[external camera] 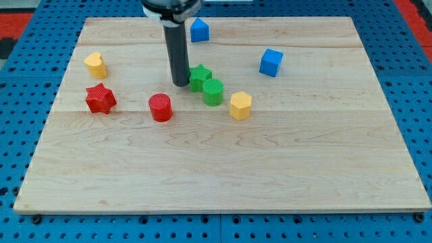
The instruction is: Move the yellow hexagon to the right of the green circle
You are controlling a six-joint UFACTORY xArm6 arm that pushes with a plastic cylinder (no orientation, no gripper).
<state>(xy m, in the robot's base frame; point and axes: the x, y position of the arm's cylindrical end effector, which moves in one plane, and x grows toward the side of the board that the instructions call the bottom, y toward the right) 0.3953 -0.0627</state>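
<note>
The yellow hexagon (240, 106) lies on the wooden board (223, 169), just to the right of and slightly below the green circle (213, 92), with a small gap between them. A green star (199, 76) touches the green circle at its upper left. My tip (180, 83) stands just left of the green star, close to it, and well left of the yellow hexagon.
A red circle (160, 107) lies below and left of my tip. A red star (100, 98) and a yellow block (96, 65) sit at the left. A blue block (199, 30) is at the top, a blue cube (271, 62) at the upper right.
</note>
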